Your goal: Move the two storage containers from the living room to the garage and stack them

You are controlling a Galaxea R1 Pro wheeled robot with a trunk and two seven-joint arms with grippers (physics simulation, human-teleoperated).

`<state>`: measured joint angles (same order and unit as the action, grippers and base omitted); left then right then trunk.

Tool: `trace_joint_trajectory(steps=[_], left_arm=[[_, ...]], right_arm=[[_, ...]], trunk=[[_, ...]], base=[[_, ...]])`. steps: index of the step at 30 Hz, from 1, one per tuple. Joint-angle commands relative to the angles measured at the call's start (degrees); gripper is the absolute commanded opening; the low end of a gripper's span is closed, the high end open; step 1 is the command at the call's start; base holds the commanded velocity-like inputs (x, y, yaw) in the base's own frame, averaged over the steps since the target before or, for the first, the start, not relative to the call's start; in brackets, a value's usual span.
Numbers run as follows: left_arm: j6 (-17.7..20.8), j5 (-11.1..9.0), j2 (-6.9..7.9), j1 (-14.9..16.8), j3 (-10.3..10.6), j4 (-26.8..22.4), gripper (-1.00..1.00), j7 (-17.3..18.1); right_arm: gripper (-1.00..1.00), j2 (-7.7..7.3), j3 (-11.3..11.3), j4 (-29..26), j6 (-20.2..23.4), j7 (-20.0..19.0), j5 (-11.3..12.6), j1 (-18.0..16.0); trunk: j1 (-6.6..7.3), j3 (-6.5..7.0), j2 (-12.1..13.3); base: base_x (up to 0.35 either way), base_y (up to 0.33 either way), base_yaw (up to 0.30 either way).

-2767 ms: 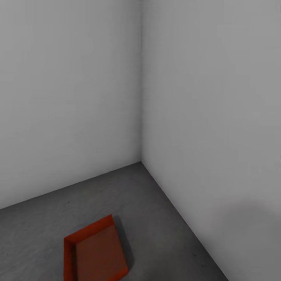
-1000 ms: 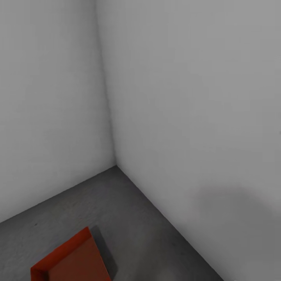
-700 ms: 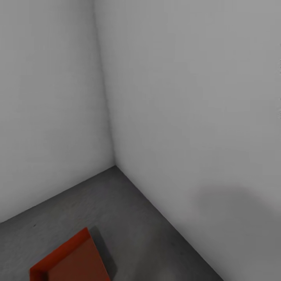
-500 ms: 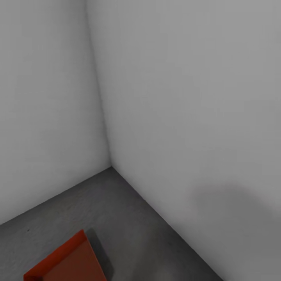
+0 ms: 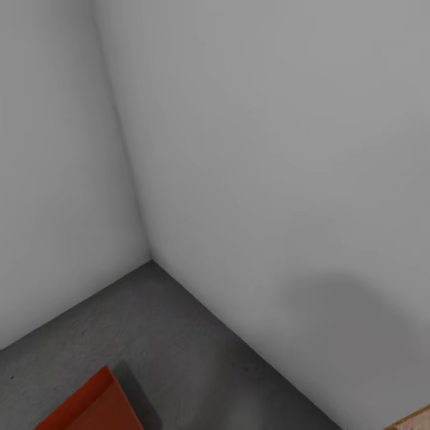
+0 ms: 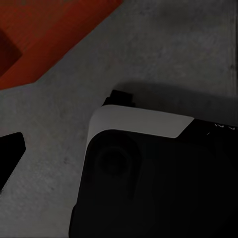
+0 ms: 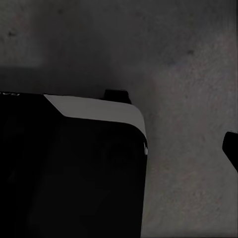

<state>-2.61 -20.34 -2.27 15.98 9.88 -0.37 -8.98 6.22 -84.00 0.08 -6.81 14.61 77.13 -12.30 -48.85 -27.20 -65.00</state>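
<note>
**Mia:** What did the robot's head see?

**Ben:** It saw a corner of the garage. Two plain grey walls (image 5: 269, 149) met there. The floor (image 5: 179, 346) was dark grey and rough, with little specks.

**Mia:** Where was the orange-red container?

**Ben:** One container (image 5: 95, 409) sat flat on the floor, at the bottom left of the head view. Just one corner of it stuck into the picture. It was near the wall corner but not touching either wall. The left arm's camera saw it too, as an orange-red patch on the grey floor (image 6: 44, 39).

**Mia:** Was there a second container?

**Ben:** I could make out just that one.

**Mia:** Was a gripper holding it?

**Ben:** No. A dark fingertip (image 6: 10, 153) poked in at the edge of the left arm's picture, and it was apart from the container, with bare floor between them. I could not tell how wide the left gripper was spread.

**Mia:** And the right gripper?

**Ben:** The same. A small dark tip (image 7: 232, 148) showed at the edge, over the grey floor. I could not tell if it was spread or closed. Nothing was seen in it.

**Mia:** What was the big dark thing in both arm pictures?

**Ben:** A black robot part with a white band on top (image 6: 144, 173), resting low by the floor.

**Mia:** Anything else?

**Ben:** A little strip of light wood (image 5: 415, 421) showed at the bottom right of the head view.
</note>
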Motion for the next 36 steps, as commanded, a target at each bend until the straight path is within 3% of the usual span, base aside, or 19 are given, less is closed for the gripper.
trace_joint_trajectory(steps=[1, 36], left_arm=[[-0.18, -0.49, -0.01, 0.02, 0.49, 0.01, 1.00, -0.17], [-0.18, -0.49, -0.01, 0.02, 0.49, 0.01, 1.00, -0.17]], right_arm=[[1.00, 0.04, -0.50, 0.01, -0.12, 0.15, 0.56, -0.02], [1.00, 0.11, -0.64, 0.01, -0.05, 0.07, 0.57, -0.02]], trunk=[[0.00, -0.02, -0.03], [0.00, 1.00, -0.03]], base=[[0.000, 0.000, -0.245], [0.000, 0.000, -0.245]])
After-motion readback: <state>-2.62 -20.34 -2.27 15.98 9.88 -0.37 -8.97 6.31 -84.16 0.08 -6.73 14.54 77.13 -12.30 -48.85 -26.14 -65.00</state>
